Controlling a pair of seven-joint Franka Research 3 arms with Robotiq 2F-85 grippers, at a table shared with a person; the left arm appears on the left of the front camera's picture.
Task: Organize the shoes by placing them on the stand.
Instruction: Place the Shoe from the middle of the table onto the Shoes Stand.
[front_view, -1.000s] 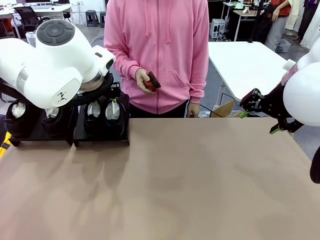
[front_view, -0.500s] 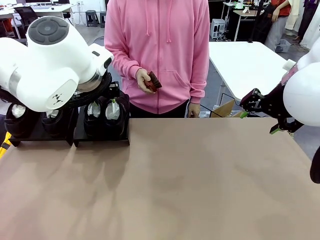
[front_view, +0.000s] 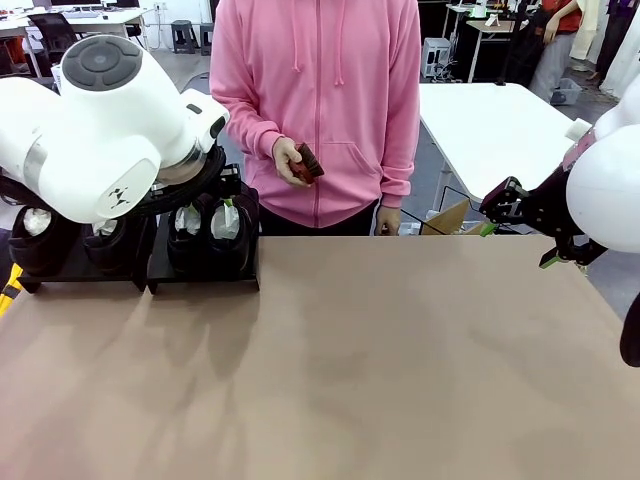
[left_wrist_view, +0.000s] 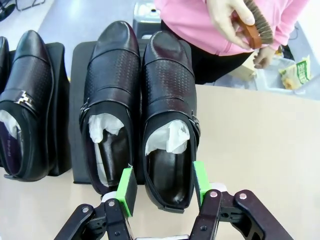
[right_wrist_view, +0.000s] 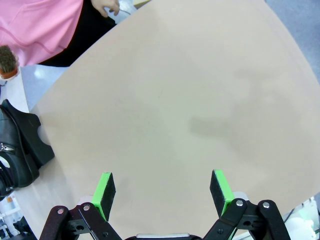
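We see four black shoes (left_wrist_view: 169, 115) on the stand (front_view: 200, 275) at the table's (front_view: 400, 380) far left edge — heels overhanging its near lip. The left gripper (left_wrist_view: 162, 186) flanks the rightmost shoe's heel, pads (green) not pressing it — released. The right gripper (right_wrist_view: 162, 194) gapes wide over bare tabletop. The left wrist view reveals a person's hand (left_wrist_view: 231, 20) holding a brush (left_wrist_view: 257, 27).

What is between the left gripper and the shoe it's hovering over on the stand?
Nothing visible. The left gripper hangs with jaws open, astride the heel of the rightmost shoe, which already sits on the stand beside its pair. The person's hand with the brush is beyond the toes.
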